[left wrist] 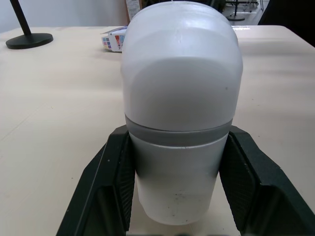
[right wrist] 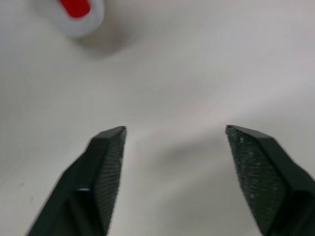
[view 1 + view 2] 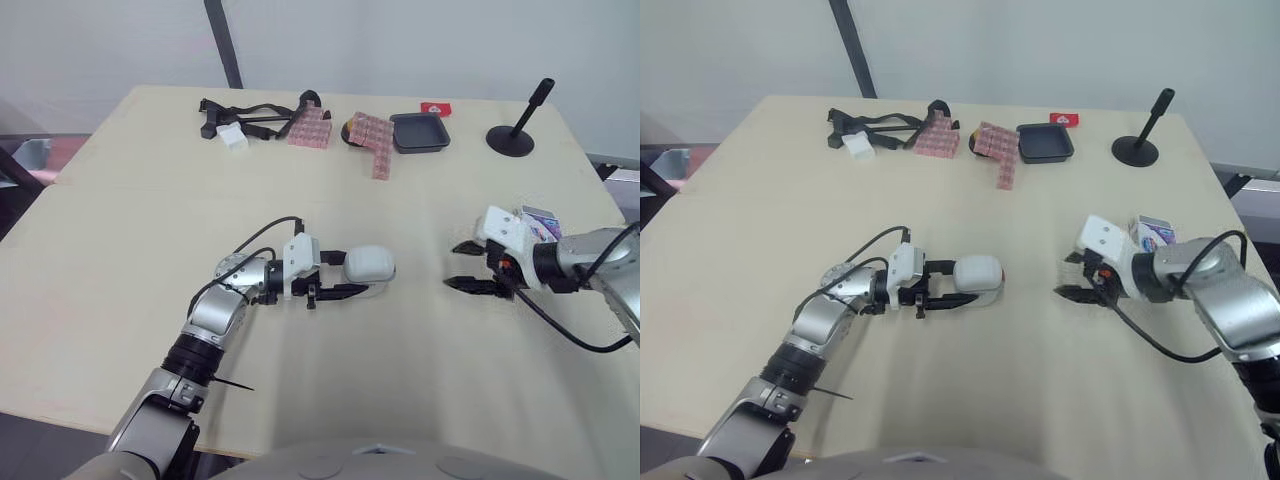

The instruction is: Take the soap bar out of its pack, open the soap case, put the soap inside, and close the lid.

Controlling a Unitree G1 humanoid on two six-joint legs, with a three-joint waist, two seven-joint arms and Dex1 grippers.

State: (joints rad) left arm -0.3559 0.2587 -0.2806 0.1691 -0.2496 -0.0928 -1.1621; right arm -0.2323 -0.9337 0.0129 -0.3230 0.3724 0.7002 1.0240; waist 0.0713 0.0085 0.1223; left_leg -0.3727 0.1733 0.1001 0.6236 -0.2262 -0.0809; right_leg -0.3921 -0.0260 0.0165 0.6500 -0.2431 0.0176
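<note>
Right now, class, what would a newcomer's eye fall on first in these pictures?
It falls first on the white soap case, clamped in the left gripper near the middle of the table. Then comes the right gripper, open and empty, with the soap pack beside it near the right edge.

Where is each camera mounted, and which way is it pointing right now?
Left and right eye views: on the head, looking forward and down over the table; both arms show, left gripper shut on the soap case, right gripper open.
Left wrist view: on the left wrist, looking along its fingers at the gripped soap case, soap pack beyond.
Right wrist view: on the right wrist, looking between its fingers at the table.
Shared: eye and left wrist views both show soap case and soap pack.
</note>
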